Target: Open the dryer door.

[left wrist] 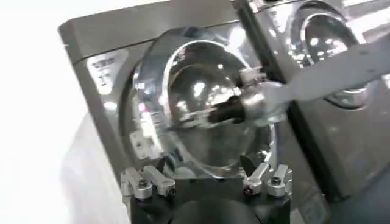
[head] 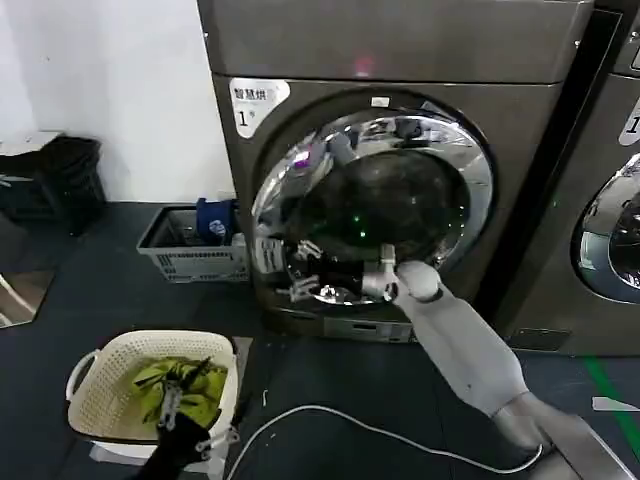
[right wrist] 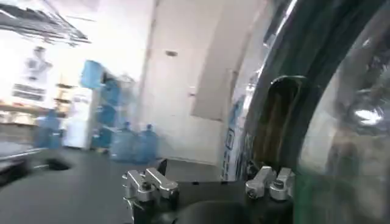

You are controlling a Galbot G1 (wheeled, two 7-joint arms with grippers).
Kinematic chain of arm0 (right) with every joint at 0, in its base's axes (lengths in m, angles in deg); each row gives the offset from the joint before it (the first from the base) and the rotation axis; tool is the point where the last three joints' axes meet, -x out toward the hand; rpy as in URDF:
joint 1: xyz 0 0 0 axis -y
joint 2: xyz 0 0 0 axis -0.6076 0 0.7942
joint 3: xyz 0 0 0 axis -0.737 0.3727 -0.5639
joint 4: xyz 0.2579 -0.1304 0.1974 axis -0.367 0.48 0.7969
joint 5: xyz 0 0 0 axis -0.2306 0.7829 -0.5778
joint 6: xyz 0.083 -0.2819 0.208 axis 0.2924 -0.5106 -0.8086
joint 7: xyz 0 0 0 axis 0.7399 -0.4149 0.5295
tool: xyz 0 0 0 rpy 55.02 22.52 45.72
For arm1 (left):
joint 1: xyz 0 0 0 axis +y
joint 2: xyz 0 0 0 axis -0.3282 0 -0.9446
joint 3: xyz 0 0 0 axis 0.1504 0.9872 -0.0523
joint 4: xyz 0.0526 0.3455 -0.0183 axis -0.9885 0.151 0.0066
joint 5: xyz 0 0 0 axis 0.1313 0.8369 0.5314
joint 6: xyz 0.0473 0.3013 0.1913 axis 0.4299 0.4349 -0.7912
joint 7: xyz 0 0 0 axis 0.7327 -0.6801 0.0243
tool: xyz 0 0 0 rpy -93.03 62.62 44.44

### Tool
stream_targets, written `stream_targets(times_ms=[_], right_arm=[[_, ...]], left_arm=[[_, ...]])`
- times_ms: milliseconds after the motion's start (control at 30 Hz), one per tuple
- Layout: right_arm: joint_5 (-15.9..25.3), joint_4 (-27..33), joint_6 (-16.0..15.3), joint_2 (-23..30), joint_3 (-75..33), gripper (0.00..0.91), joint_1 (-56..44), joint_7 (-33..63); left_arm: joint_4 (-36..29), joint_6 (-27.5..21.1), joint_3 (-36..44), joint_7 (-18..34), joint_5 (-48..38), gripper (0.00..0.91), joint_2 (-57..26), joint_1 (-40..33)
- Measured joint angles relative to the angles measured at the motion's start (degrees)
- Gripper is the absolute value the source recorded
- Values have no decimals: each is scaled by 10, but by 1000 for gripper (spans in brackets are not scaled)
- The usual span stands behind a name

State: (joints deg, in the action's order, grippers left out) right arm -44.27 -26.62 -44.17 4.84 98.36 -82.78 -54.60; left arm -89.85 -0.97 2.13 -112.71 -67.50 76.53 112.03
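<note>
Nearest, at 7 o'clock in the head view: one left gripper (head: 188, 410), black with silver fingers spread apart, idle above one cream perforated plastic laundry basket (head: 88, 400) holding yellow-green cloth (head: 180, 385).

Middle: one right gripper (head: 305, 272), on a pale grey arm, fingers apart and clamped on nothing, at the 8 o'clock edge of the large round dryer door with wide chrome rim and dark tinted glass (head: 375, 200). In the left wrist view the door appears swung partly off its bronze-grey dryer with a white "1" sticker (head: 400, 40).

Step in hand (a judgement): pulling the door open. The next move calls for hooking the rim edge and sweeping it wider.

Farther: one grey slatted crate (head: 190, 245) at 9 o'clock; one second chrome-rimmed machine (head: 615, 230) at 3 o'clock.
</note>
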Motion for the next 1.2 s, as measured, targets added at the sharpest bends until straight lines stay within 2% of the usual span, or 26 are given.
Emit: stream_targets(times_ms=[233, 667, 900, 1200], right_arm=[[-22, -44, -5, -36, -9, 907, -31, -70], [-84, -151, -17, -126, -43, 907, -85, -170], [-89, -216, -29, -173, -82, 907, -127, -197], [-89, -299, -37, -239, -173, 907, -218, -199]], left_arm=[[17, -46, -29, 15, -49, 907, -17, -26], [56, -136, -98, 11, -164, 907, -70, -106], [85, -177, -72, 12, -172, 907, -97, -169], [117, -195, -7, 8, -173, 907, -137, -236]])
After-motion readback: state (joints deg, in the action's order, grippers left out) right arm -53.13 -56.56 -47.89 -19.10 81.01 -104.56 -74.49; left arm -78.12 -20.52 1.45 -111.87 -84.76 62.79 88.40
